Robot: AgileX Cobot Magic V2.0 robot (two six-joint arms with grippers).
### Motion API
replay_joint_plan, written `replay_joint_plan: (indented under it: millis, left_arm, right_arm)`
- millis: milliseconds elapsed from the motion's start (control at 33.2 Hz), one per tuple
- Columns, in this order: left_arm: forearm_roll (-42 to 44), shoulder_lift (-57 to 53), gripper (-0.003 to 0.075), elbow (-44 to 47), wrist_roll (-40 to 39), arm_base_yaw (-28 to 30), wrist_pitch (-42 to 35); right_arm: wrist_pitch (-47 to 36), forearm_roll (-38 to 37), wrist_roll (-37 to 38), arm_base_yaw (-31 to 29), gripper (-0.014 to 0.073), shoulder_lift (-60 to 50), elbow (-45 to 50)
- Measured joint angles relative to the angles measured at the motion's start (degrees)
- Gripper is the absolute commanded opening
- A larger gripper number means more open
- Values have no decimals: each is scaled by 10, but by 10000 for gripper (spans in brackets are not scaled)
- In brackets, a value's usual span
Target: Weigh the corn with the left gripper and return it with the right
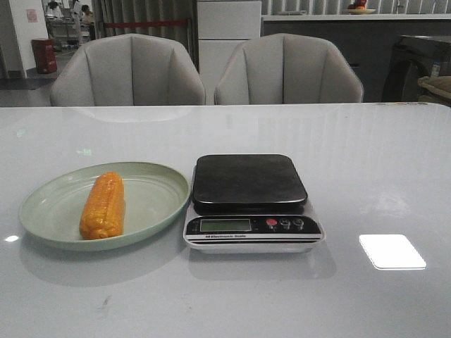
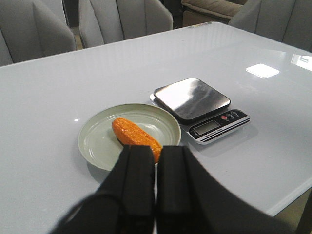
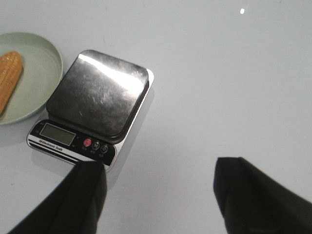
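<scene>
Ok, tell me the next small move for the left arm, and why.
Probably keep the left pincer where it is. Its fingers look closed and empty above the table, the corn lies back on the green plate, and the scale platform beside it is bare, so weighing looks done.

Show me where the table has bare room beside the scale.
Bare table lies right of the scale, and in front of both it and the plate. The scale's platform is bare. It is crowded where plate and scale nearly touch; the corn fills the plate's middle.
</scene>
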Motion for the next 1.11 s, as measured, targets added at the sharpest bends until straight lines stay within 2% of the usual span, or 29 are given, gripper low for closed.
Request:
replay_joint_plan:
  millis: [511, 782, 842, 902, 1023, 1113]
  left_arm:
    - [0, 0, 122, 0, 0, 0, 0]
    - [0, 0, 122, 0, 0, 0, 0]
    - [0, 0, 122, 0, 0, 0, 0]
    - [0, 0, 122, 0, 0, 0, 0]
    - [0, 0, 122, 0, 0, 0, 0]
    - [0, 0, 122, 0, 0, 0, 0]
  right_arm:
    - [-155, 2, -1, 0, 563, -402, 280]
    - [-275, 2, -1, 0, 558, -455, 378]
    - [-281, 2, -1, 0, 510, -456, 384]
    - [-284, 2, -1, 0, 416, -456, 387]
    - [-286, 2, -1, 0, 130, -456, 387]
    - [-285, 2, -1, 0, 160, -456, 387]
